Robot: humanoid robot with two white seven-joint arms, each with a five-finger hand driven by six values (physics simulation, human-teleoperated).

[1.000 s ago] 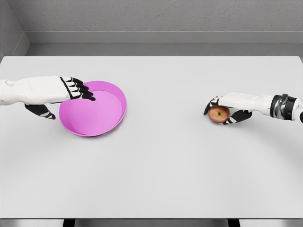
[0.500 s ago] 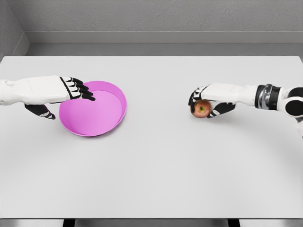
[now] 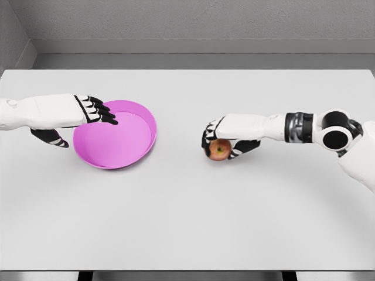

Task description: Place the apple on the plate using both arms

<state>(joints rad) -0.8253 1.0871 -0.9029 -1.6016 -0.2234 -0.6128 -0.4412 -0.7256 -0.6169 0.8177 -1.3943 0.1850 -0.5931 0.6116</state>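
The plate [image 3: 117, 143] is looking like smooth, matt pink plastic; the apple [image 3: 220, 150] is showing a faintly glossy skin; the table [image 3: 187, 222] is appearing matt, smooth grey-white.

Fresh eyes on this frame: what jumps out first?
The bright pink plate at the left of the white table grabs the eye, with the left hand over its far-left rim, fingers extended. Next is the red apple near the table's middle, gripped from above by the right hand, well apart from the plate.
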